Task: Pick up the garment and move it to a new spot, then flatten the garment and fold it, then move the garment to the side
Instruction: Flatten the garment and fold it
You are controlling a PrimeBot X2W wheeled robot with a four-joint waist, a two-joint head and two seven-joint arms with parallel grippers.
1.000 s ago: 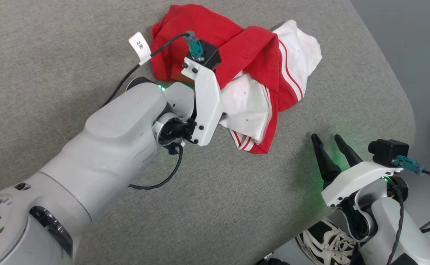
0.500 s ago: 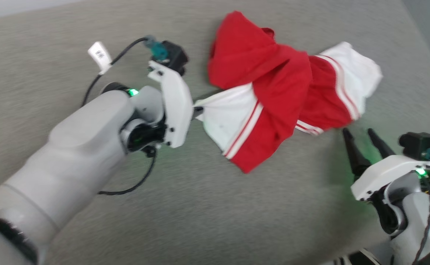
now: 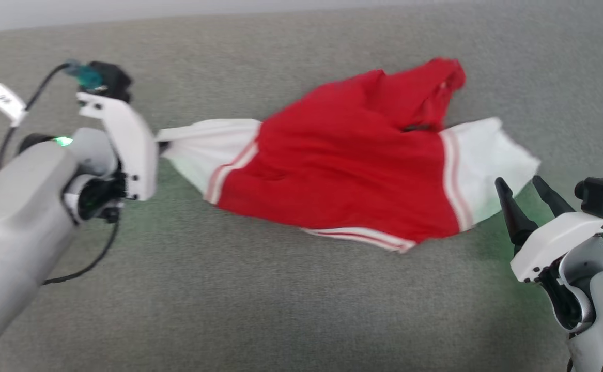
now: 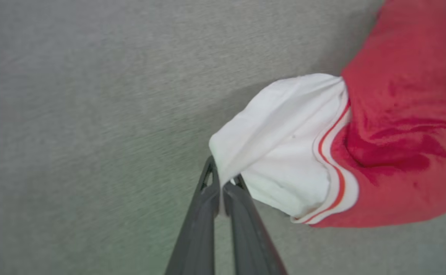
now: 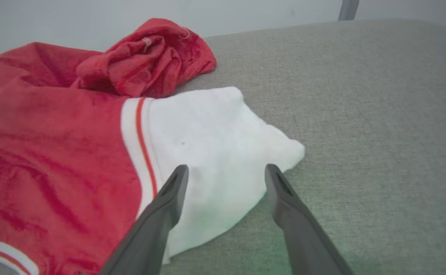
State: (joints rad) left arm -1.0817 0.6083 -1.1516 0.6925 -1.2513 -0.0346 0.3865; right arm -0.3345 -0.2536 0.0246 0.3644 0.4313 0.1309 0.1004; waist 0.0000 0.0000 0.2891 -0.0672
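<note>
As it lies, the garment (image 3: 342,170) runs left-right (sleeves outermost).

One garment (image 3: 342,170): one red body, two white sleeves. One sleeve (image 4: 280,152) is pinched at the fingertips of the left gripper (image 4: 223,179). The other sleeve (image 5: 215,126) lies just beyond the spread fingers of the right gripper (image 5: 226,170). Three striped white bands show: one at each sleeve seam and one along the hem (image 3: 358,235). Two grippers, two dark fingers each, four in all. One grey surface (image 3: 280,310). One white tag (image 3: 4,103), well behind the left fingers.
</note>
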